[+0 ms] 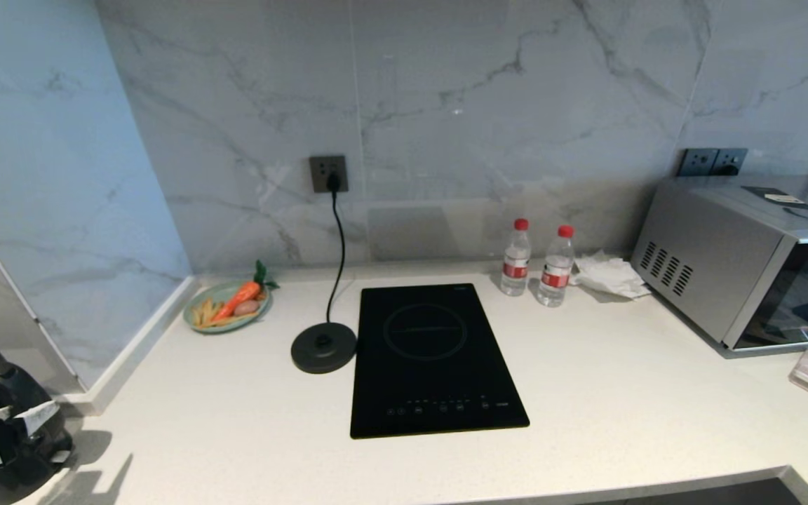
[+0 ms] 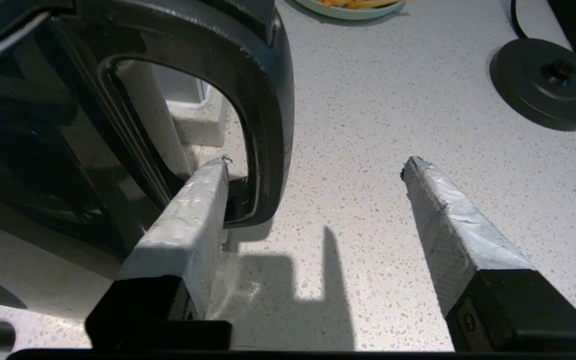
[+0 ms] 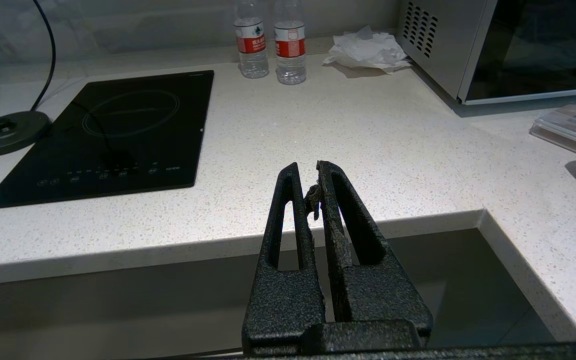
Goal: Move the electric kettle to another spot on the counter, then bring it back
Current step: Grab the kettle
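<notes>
The electric kettle (image 1: 4,386) stands on the counter (image 1: 621,393) at its far left front corner, off its base. In the left wrist view its glossy black body (image 2: 43,125) and loop handle (image 2: 268,100) fill one side. My left gripper (image 2: 316,162) is open, with its taped fingers (image 2: 188,225) wide apart. One finger lies against the inner side of the handle's lower end; the other stands well clear over bare counter. Nothing is gripped. My right gripper (image 3: 309,167) is shut and empty, hanging in front of the counter's front edge.
The corded base disc (image 1: 323,347) sits left of the black hob (image 1: 432,358). To its left is a plate with a carrot (image 1: 229,306). Two water bottles (image 1: 516,258), crumpled tissue (image 1: 607,275) and a microwave (image 1: 741,259) stand at the back right.
</notes>
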{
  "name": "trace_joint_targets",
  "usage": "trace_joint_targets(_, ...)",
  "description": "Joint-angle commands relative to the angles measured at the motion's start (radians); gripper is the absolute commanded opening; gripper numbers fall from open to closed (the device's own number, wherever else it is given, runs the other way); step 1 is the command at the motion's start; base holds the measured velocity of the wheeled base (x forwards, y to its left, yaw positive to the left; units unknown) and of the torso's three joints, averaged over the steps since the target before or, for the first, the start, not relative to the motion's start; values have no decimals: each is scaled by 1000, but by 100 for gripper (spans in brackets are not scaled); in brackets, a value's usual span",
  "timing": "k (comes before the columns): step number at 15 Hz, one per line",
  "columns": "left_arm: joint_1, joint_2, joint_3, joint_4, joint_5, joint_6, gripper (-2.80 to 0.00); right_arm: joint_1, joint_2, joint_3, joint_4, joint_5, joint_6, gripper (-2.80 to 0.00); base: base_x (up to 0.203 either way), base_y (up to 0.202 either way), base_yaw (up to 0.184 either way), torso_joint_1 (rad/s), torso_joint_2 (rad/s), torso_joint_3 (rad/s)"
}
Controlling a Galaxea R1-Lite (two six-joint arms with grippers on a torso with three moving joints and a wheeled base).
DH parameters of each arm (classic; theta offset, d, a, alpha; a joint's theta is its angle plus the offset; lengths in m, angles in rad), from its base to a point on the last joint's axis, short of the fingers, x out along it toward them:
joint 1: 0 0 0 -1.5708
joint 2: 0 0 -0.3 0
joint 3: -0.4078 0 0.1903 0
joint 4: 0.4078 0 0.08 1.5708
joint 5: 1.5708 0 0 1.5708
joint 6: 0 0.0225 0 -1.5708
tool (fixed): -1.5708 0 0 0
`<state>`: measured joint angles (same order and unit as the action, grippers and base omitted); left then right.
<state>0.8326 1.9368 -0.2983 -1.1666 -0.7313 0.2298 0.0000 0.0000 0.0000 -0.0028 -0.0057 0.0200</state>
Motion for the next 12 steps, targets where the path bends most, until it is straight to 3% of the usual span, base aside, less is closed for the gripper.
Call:
trace_joint_targets(1, -2, 34, -2, -24, -2, -1, 0, 0, 0, 0, 0, 0, 0, -280, 0, 0, 0, 0, 0, 0)
trace_joint_targets(6, -27, 108, -19, -132, 28, -7, 0, 0, 0, 0, 0, 0, 0, -280, 0, 0, 0, 0, 0, 0)
trace_joint_targets(12, -75, 113, -53, -133, 69, -39, 0, 0, 0, 0, 0, 0, 0, -280, 0, 0, 0, 0, 0, 0)
